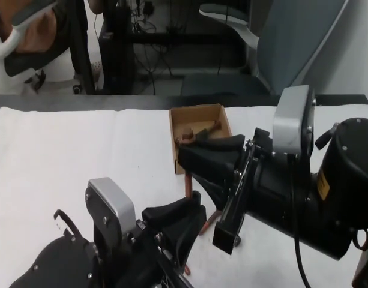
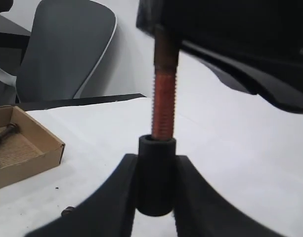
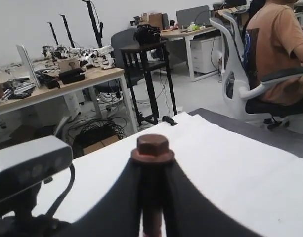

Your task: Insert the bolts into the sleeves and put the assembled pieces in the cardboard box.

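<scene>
- The white cloth-covered surface (image 1: 63, 156) carries everything. It looks soft, so a dropped part should not roll far.
- The shallow brown cardboard box (image 1: 196, 111) sits at the far centre with assembled pieces (image 1: 202, 133) lying inside. It is probably light and easily nudged.
- The right gripper (image 3: 152, 177) hangs above the left one, its fingers (image 3: 121, 197) pinching a copper-coloured threaded metal bolt (image 2: 163, 106) just under the hex head.
- The left gripper (image 2: 156, 190), near centre, has its fingers (image 2: 116, 197) clamped on either side of a black cylindrical sleeve (image 2: 156, 173), holding it upright.
- The bolt stands vertical, its tip just entering the sleeve's mouth. It is likely stiff and dense, and its threads may snag the rim if it tilts.
- The sleeve seems rigid and smooth, perhaps slippery, so a mid-body hold suits it.
</scene>
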`<state>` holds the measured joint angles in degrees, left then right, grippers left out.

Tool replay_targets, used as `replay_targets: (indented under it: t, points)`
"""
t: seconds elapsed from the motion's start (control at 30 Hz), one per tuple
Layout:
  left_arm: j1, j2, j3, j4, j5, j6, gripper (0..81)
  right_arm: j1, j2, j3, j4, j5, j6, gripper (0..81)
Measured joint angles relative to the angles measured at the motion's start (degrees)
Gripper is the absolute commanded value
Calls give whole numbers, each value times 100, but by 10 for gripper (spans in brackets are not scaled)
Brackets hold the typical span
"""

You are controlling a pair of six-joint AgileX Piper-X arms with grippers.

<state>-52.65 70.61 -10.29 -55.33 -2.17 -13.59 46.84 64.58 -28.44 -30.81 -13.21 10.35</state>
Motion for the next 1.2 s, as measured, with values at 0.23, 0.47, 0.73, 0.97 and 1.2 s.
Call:
replay_targets:
  t: [0.23,0.47,0.73,0.97,1.2]
  points:
    - [0,0,0,-34,-70,83,18,0,0,0,49,0,-139,6]
    - [0,0,0,-59,-111,83,18,0,0,0,49,26,-239,6]
    - [0,0,0,-324,-202,96,18,0,0,14,55,249,-260,6]
    - [0,0,-14,-633,-320,96,18,29,0,15,338,188,-260,43]
    - [60,0,-35,-568,-335,109,18,-25,-176,31,674,302,-122,678]
